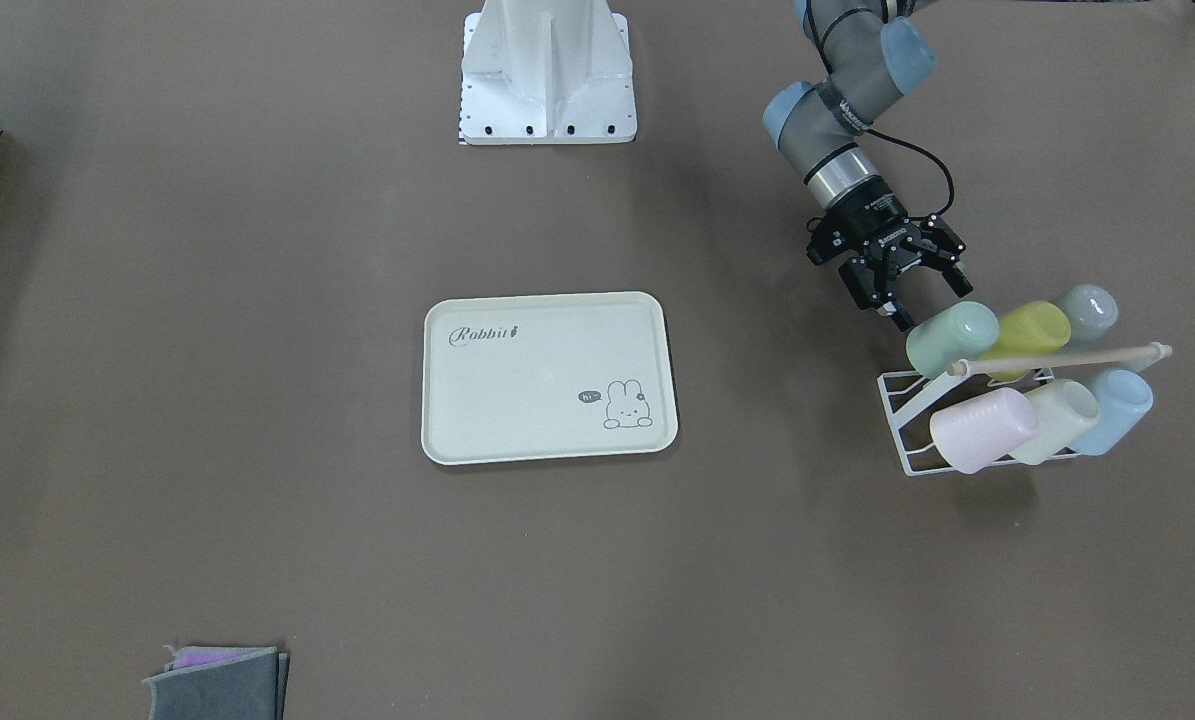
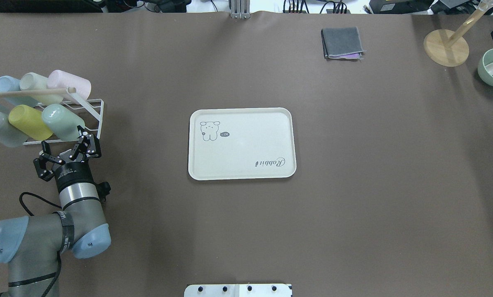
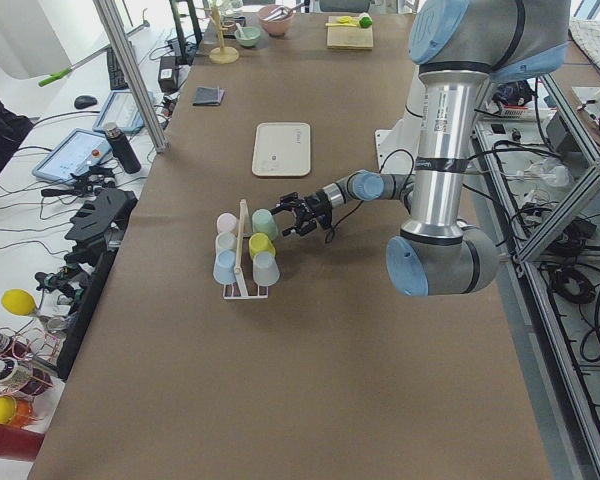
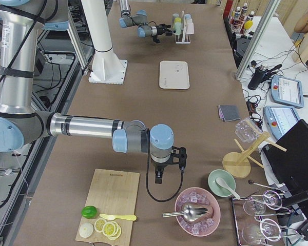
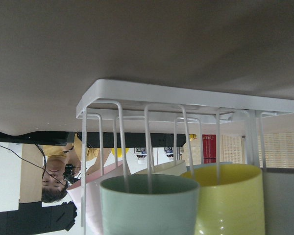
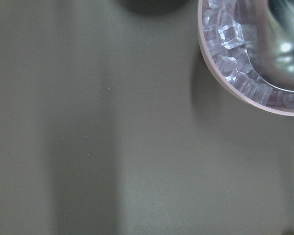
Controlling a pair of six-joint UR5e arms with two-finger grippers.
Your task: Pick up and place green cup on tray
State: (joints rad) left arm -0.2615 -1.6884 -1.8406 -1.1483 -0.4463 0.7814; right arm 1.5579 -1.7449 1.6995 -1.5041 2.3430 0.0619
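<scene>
The left gripper (image 1: 925, 298), fingers apart, hovers beside the green cup (image 1: 952, 338), which sits tilted on the rack (image 1: 897, 400), well apart from the tray (image 1: 537, 400). The right gripper is open.

Bare table from my left gripper (image 1: 922, 300) to the tray (image 1: 537, 390); yellow-green cup (image 1: 1035, 330) and wooden rod (image 1: 1057, 358) hard by the green cup (image 1: 947, 340).

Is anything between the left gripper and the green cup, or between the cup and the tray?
Nothing visible. The open left gripper is right at the green cup; only bare table lies between cup and tray.
</scene>
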